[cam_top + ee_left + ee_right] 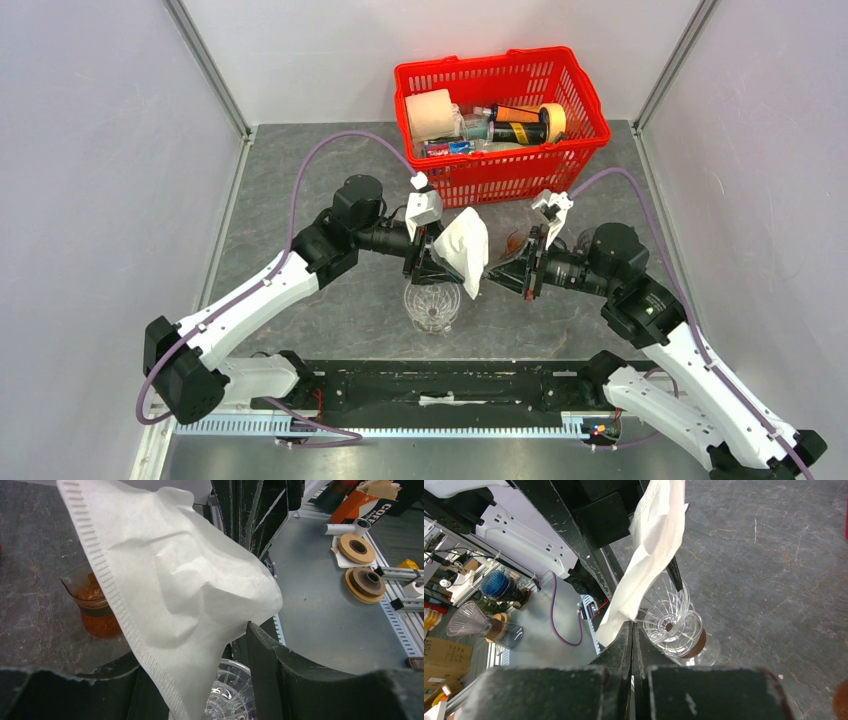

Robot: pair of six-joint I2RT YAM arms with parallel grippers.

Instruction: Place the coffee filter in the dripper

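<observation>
Top external: the coffee filter (466, 248) is hanging in the air just above the dripper (432, 305) and slightly to its right. The dripper is standing on the table (360, 320), nearer than the red basket (500, 120). The left gripper (438, 262) and right gripper (500, 270) are flanking the paper.

Left wrist: the left jaws are standing partly open. The filter is draping between them with no pinch visible. A tumbler of brown liquid (95, 612) is sitting close by.

Right wrist: the right jaws are pressing together and appear to be nipping the filter's lower corner, just over the dripper's rim.

Assessment: the paper is handling as very light, limp and easily creased or torn. The crimped seam edge is offering the firmest hold. The glass dripper is likely fragile and could tip if knocked.
</observation>
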